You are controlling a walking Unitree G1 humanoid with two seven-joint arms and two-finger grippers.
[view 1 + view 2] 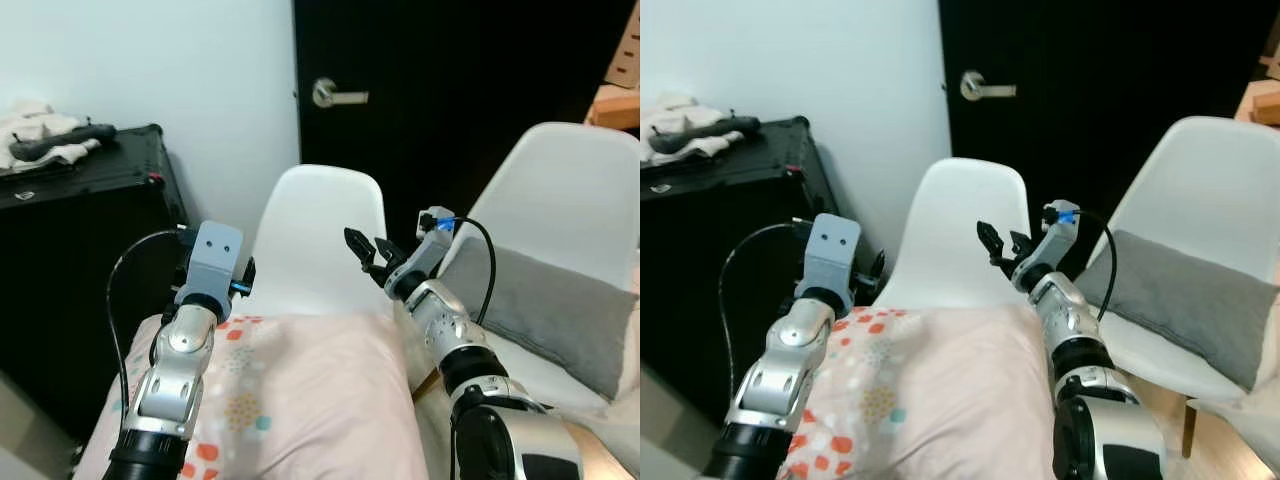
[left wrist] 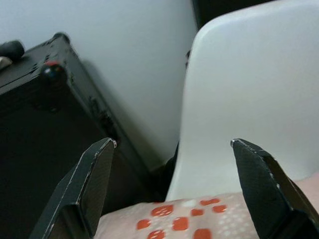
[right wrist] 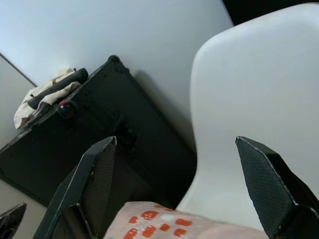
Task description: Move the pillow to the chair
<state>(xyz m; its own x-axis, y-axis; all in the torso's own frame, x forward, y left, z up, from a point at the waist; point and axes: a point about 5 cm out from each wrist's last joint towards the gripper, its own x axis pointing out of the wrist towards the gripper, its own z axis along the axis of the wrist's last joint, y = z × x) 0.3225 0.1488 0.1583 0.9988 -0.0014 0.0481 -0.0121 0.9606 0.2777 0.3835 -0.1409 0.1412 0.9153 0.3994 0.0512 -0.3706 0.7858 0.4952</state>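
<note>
The pink pillow (image 1: 310, 390) fills the lower centre of the frame, its far edge touching the white chair (image 1: 318, 235) just above. The left gripper (image 2: 174, 186) and right gripper (image 3: 192, 191) flank it, fingers spread wide, holding nothing; both look equally near.

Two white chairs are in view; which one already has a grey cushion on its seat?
The right-hand white chair, by the dark door: a grey cushion lies on its seat. The other white chair, straight ahead, has the patterned pink pillow on it.
</note>
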